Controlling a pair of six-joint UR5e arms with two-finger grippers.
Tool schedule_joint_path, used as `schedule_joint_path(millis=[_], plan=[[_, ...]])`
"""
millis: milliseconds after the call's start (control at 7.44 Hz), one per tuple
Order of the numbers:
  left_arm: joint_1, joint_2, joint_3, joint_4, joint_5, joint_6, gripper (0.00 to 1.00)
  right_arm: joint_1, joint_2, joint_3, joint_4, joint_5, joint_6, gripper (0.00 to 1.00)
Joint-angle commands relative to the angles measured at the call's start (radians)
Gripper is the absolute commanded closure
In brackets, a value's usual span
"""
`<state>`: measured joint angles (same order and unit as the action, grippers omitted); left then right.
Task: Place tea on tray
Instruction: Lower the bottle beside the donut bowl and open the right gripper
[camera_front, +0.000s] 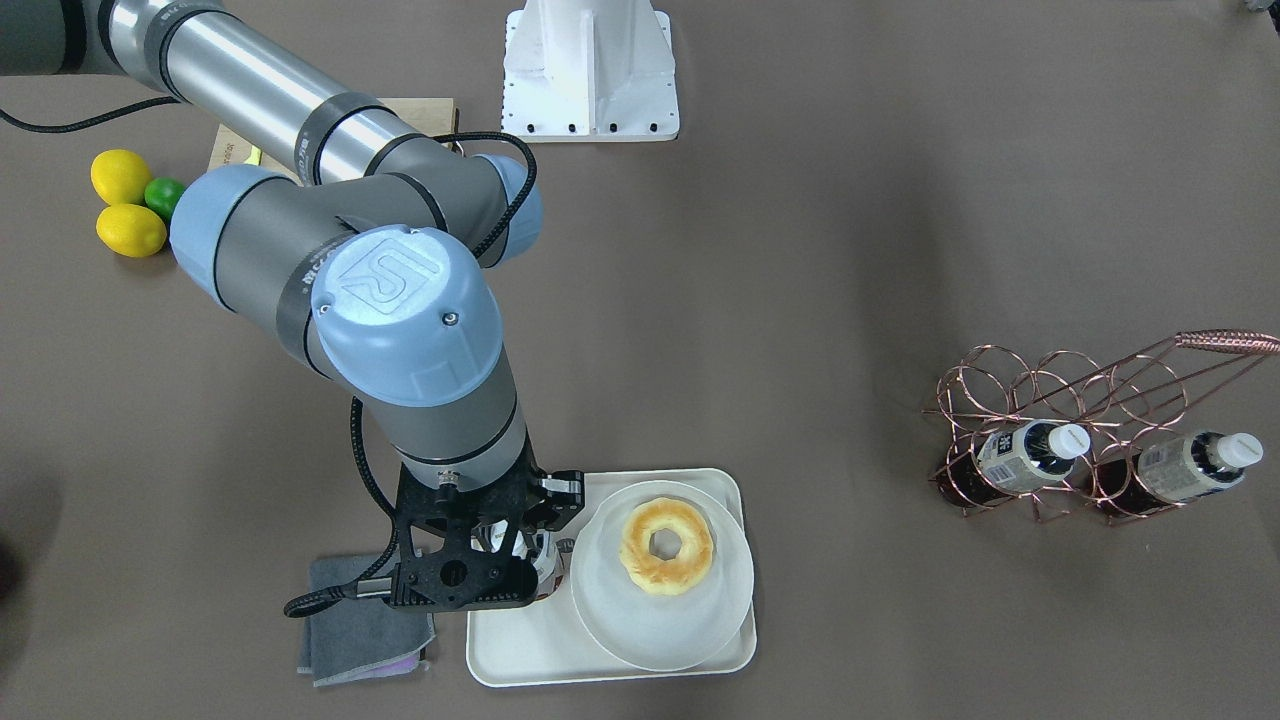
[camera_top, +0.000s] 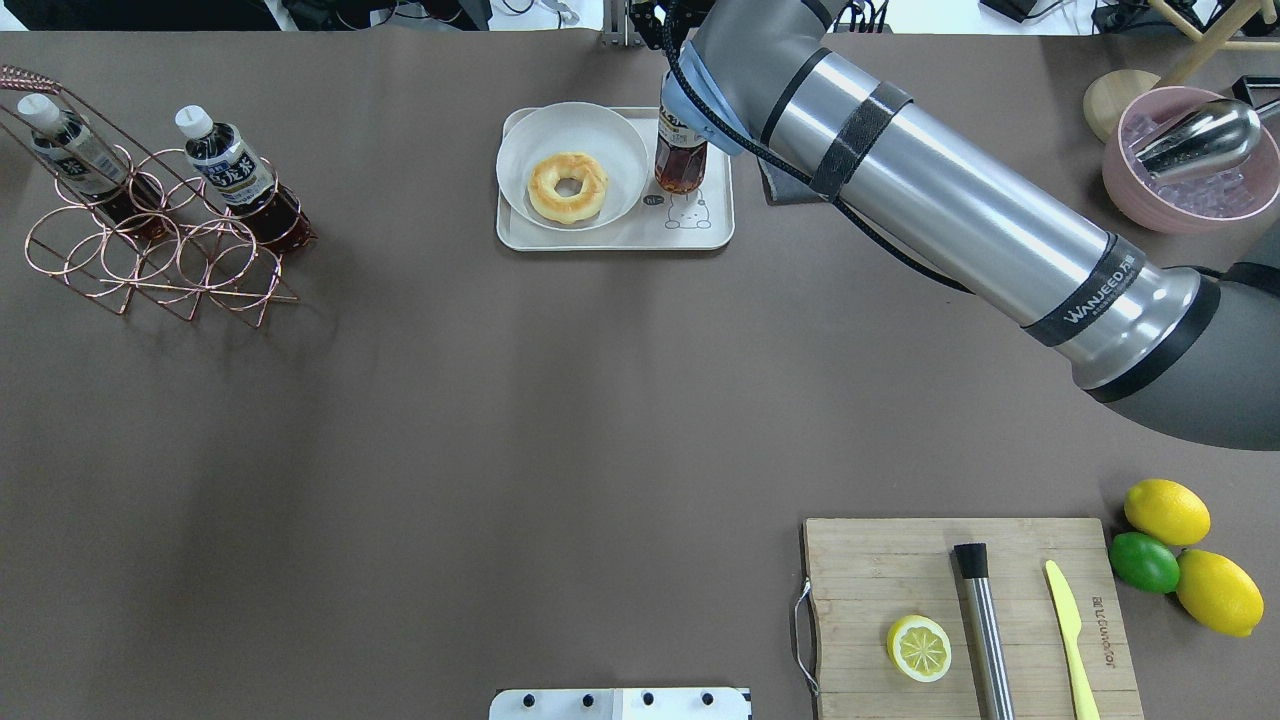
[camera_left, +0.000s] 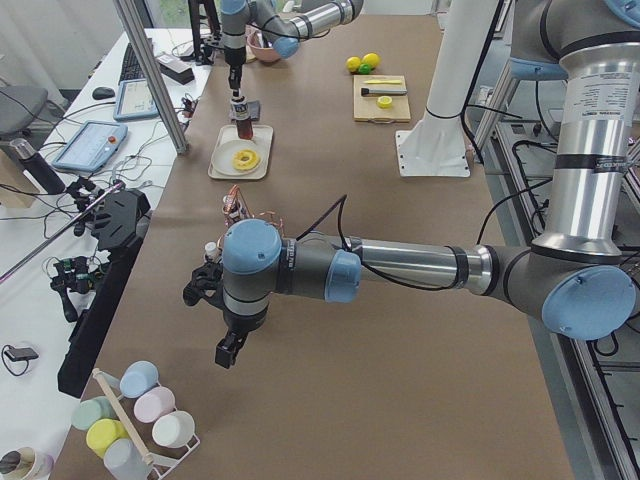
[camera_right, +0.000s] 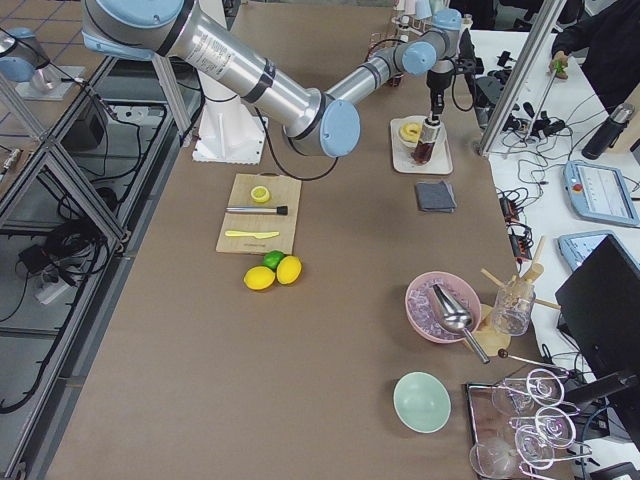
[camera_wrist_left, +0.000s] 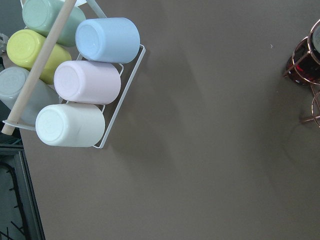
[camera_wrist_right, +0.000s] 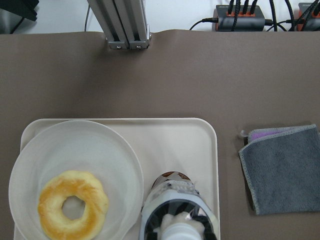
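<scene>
Now, tea (camera_top: 681, 160): held upright by the right gripper just over the tray (camera_top: 610, 238), next to the bear drawing (camera_top: 688, 212); its top is hidden by the arm in the overhead view.
Tray contents: a round white plate (camera_top: 520, 150) is carried, with a doughnut (camera_top: 567, 186) laid on it; the bottle is held just beside the plate's rim.
Right gripper (camera_front: 540, 552): positioned straight over the bottle, jaws drawn in narrow around its upper part.
Left gripper (camera_left: 228, 352): seen only from the side camera, held over the table near the wire rack (camera_top: 150, 270); its jaw state cannot be told.
Wire rack: two like bottles (camera_top: 240, 180) are kept in it, well apart from the tray.
Grey cloth (camera_wrist_right: 282, 167): laid near the tray.
</scene>
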<state>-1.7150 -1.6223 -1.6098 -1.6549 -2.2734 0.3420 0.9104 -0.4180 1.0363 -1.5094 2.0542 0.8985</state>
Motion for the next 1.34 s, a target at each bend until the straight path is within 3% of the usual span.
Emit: schedule_joint_path(millis=[0, 1209], plan=[[0.0, 0.002, 0.001, 0.0, 0.0, 0.0, 0.02, 0.013, -0.005, 0.01, -0.026, -0.002, -0.027, 1.0], [0.0, -0.002, 0.001, 0.001, 0.0, -0.001, 0.02, -0.001, -0.016, 0.01, -0.017, -0.008, -0.018, 1.0]])
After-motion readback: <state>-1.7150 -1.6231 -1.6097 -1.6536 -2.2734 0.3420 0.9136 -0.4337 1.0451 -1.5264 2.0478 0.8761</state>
